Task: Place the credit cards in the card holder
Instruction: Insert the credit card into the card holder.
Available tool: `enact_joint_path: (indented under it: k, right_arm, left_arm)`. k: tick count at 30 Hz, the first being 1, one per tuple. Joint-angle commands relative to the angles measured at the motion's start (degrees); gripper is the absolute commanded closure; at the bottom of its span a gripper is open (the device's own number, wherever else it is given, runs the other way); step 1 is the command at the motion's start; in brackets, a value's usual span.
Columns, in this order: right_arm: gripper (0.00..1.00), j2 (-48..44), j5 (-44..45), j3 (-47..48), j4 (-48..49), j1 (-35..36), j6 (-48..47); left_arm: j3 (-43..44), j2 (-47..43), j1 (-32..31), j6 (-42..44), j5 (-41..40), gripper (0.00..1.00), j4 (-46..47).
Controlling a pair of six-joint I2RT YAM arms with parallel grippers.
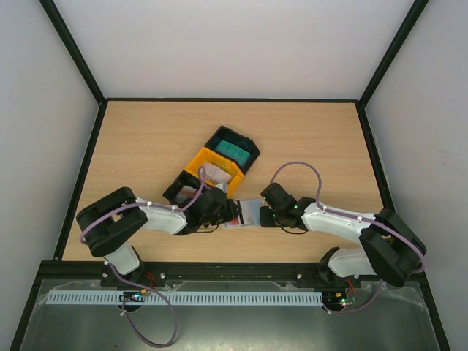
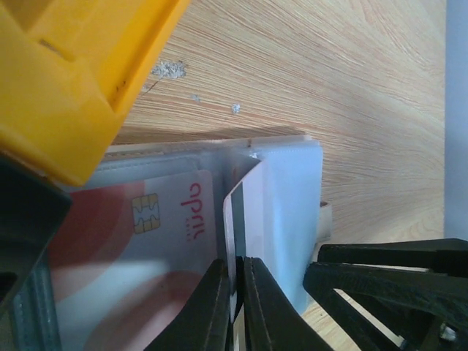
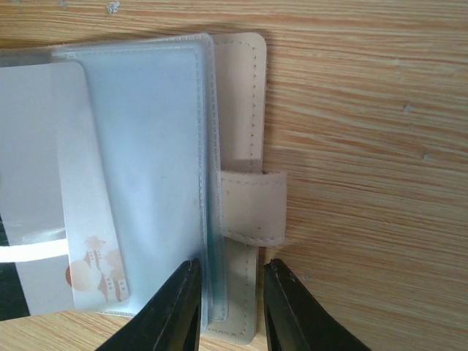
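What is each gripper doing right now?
Left gripper: closed on a credit card.
Right gripper: closed on the card holder.

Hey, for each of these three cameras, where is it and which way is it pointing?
Top external: above and behind the bases, looking down at the table; left arm and right arm show.
Left wrist: on the left arm, looking along its jaws, shut on a dark-striped card at the card holder.
Right wrist: on the right arm, looking down at the holder's snap tab; its jaws straddle that edge.
Shared: both wrists see the card holder.
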Motion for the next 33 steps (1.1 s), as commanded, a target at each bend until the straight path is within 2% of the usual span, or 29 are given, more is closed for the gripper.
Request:
enact_joint_path:
  k: [1, 16, 24, 29, 33]
  right_arm:
    - [0.75, 2.0, 1.77, -0.46, -2.16, 0.22, 0.28]
    - [0.75, 0.76, 2.37, -0.9, -2.18, 0.2, 1.31]
    - [0.75, -0.26, 0.51, -1.85, -0.53, 0.22, 2.24]
    - [0.74, -1.76, -1.27, -2.76, 1.33, 0.21, 3.0]
    - [0.74, -2.79, 0.21, -2.5, 0.52, 0.2, 3.57]
  left_arm:
    - [1.7, 2.92, -1.57, 3.22, -1.48, 0.91, -5.48]
    - [7.13, 0.22, -6.2, 6.77, -7.48, 0.51, -15.73]
    - [10.9, 1.98, -6.69, 8.86, -7.92, 0.44, -17.96]
    - [14.8, 5.4, -6.86, 13.37, -4.47, 0.47, -17.46]
    - [15.2, 5.18, -6.8, 13.34, -5.65, 0.46, -19.6]
